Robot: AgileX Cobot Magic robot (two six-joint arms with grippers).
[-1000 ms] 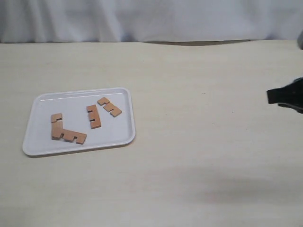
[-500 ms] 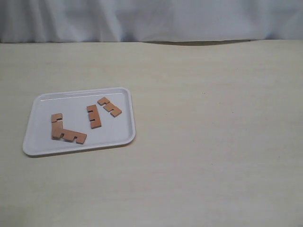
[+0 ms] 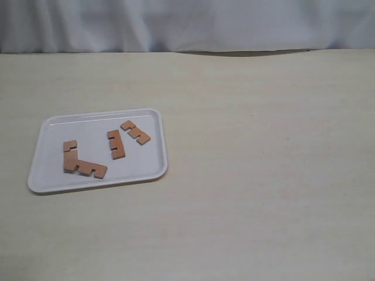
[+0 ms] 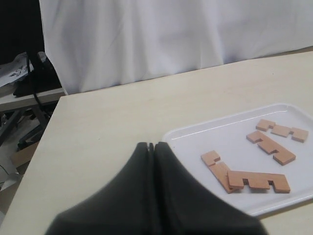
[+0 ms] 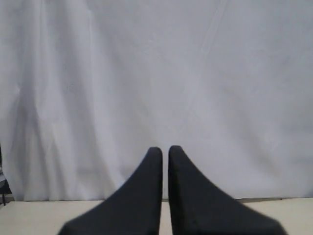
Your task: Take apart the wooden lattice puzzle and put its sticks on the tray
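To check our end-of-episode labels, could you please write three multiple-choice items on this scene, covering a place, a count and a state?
1. Where do the short reddish-brown notched wooden sticks lie?
A) on the bare table
B) on the flat white rectangular plastic tray
C) in a gripper

2. How many sticks show?
A) two
B) four
C) six

3. How is the black left gripper?
A) wide open
B) shut on a stick
C) shut, holding nothing

Answers:
1 B, every stick lies inside the tray's rim.
2 B, four bars can be counted in the exterior view.
3 C, in the left wrist view its fingers meet with nothing between them.
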